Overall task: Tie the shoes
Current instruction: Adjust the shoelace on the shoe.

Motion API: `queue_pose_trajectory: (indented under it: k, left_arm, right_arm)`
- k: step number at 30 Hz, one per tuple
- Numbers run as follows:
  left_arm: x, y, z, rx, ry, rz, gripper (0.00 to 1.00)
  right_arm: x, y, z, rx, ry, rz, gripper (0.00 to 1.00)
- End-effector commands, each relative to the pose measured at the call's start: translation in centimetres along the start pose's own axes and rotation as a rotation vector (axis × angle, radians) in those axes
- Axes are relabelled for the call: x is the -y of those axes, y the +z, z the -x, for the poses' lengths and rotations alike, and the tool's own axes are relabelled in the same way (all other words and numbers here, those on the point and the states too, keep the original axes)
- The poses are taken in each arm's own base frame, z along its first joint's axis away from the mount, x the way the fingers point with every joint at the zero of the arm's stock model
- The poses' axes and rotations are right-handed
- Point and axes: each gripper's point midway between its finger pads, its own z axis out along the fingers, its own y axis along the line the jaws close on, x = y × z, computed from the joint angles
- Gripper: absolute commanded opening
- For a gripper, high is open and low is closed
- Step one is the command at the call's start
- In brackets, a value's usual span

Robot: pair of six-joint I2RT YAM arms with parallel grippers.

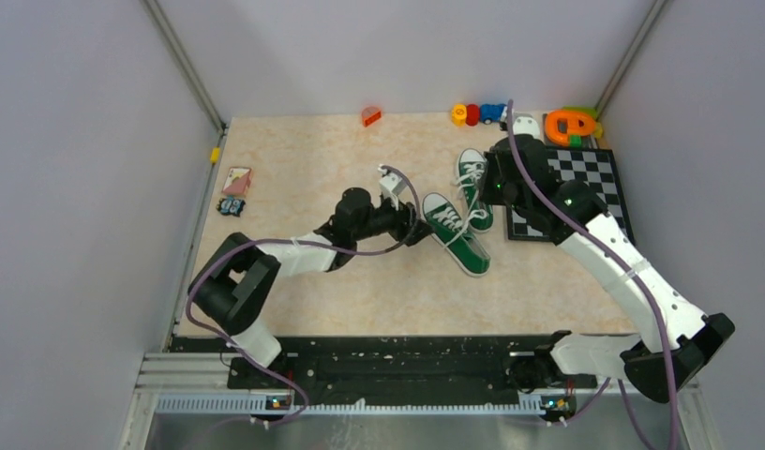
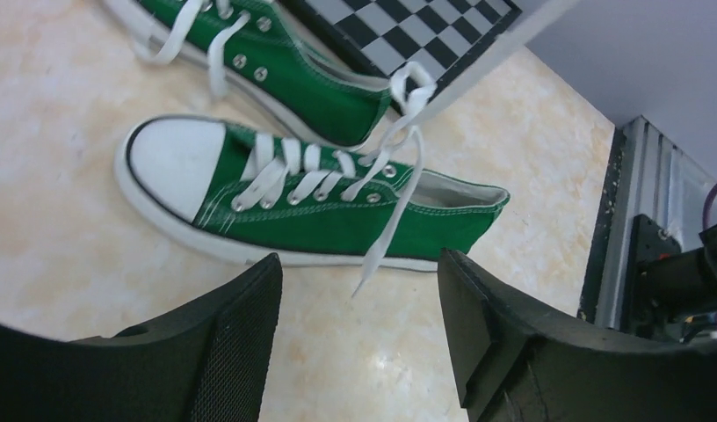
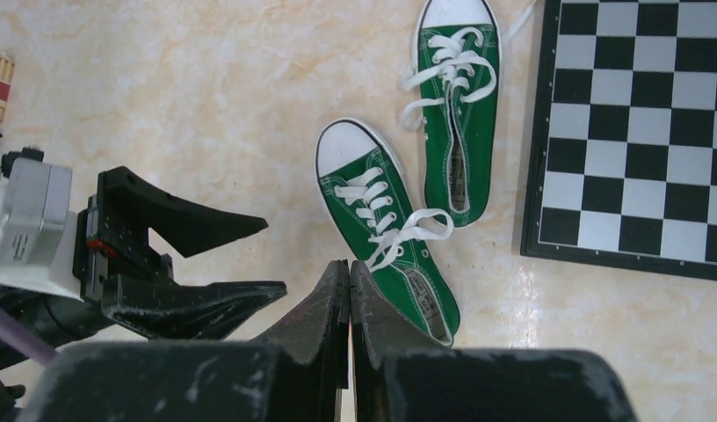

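The shoes are two small green sneakers with white toe caps and loose white laces. The near shoe [image 1: 457, 234] [image 2: 337, 220] [image 3: 386, 237] lies diagonally. The far shoe [image 1: 474, 183] [image 2: 311, 79] [image 3: 460, 132] lies beside it, by the chessboard. My left gripper [image 1: 421, 230] [image 2: 359, 264] [image 3: 267, 257] is open and well above the table, just left of the near shoe. A lace [image 2: 399, 132] arches up from that shoe, and its end dangles over the shoe's side in front of the open jaws. My right gripper [image 1: 489, 183] [image 3: 349, 266] is shut on a lace, high above the shoes.
A chessboard [image 1: 585, 183] [image 3: 636, 132] [image 2: 425, 26] lies right of the shoes. An orange toy [image 1: 571, 124], a toy train [image 1: 479, 113] and a red block [image 1: 370, 116] sit along the back edge. Cards [image 1: 236, 180] lie at the left edge.
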Motion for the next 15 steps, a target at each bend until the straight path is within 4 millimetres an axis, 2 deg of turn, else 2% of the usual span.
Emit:
queue_pose_trajectory:
  k: [1, 4, 10, 15]
  left_arm:
    - [1.9, 2.5, 3.0, 0.182, 0.292, -0.125, 0.66]
    - [2.2, 3.9, 2.2, 0.216, 0.325, -0.160, 0.58]
    - [2.5, 7.1, 0.6, 0.248, 0.358, -0.229, 0.52]
    - [4.0, 8.1, -0.2, 0.252, 0.358, -0.311, 0.46]
  right_arm:
    - [1.1, -0.1, 0.7, 0.039, 0.077, -0.016, 0.00]
    - [1.2, 0.2, 0.4, 0.043, 0.089, -0.007, 0.00]
    - [1.2, 0.8, 0.3, 0.039, 0.105, 0.002, 0.00]
    - [1.3, 0.7, 0.4, 0.035, 0.110, 0.002, 0.00]
